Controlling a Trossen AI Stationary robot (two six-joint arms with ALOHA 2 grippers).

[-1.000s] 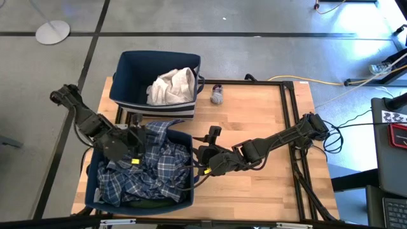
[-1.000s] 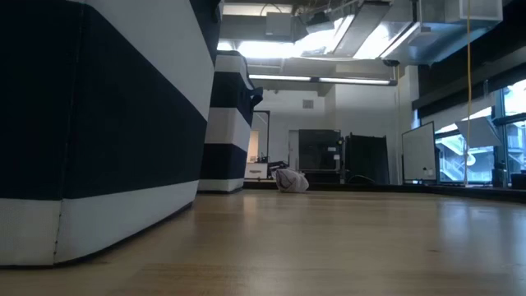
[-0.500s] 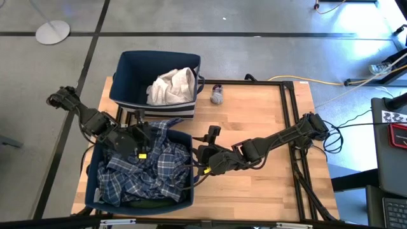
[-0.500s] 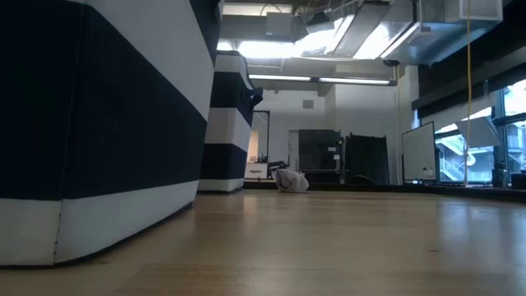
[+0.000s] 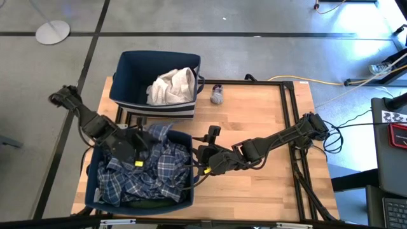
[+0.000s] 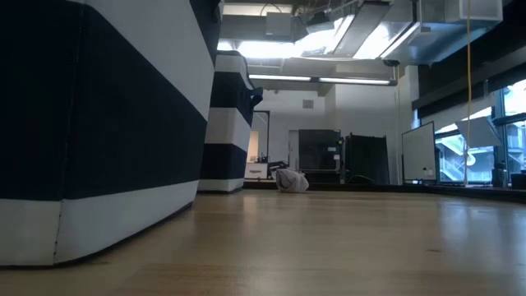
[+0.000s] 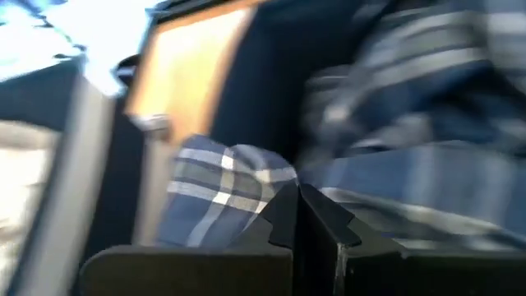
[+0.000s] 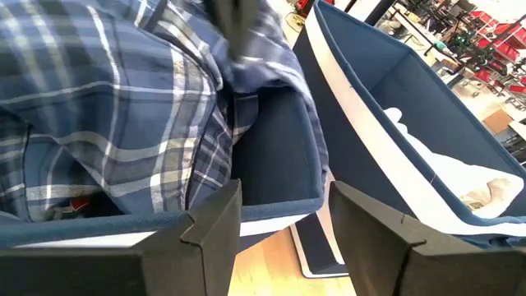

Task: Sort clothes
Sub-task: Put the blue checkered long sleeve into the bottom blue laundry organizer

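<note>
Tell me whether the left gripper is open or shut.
Shut: the left gripper has its fingers pressed together beside the blue plaid shirt.

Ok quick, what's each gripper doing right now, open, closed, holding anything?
Left gripper: shut, pinching the blue plaid shirt in the near bin.
Right gripper: open, empty, at that bin's rim.

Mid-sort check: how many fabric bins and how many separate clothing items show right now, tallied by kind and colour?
Navy bins: 2, far and near
White garment, in far bin: 1
Blue plaid garment, in near bin: 1
Dark green garment, edge only, under the plaid: 1
Small grey sock, on the table: 1
Total: 6
</note>
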